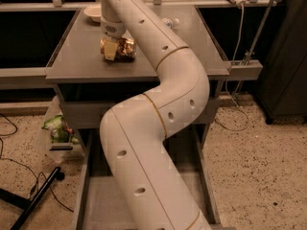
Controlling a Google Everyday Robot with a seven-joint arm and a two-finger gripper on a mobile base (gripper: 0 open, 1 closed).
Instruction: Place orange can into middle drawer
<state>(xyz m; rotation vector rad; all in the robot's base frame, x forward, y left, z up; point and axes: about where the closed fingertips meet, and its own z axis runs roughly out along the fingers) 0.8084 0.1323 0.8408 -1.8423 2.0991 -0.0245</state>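
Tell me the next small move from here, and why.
Probably confirm the grasp, then raise the can just clear of the cabinet top. The gripper is down at the can's left side, and the can rests on the top. The drawer stands open far below, so the can must come up before it can travel there.

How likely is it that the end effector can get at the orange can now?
Likely yes: the end effector sits right against the orange can on the cabinet top, nothing between them. The bowl stands behind, out of the way.
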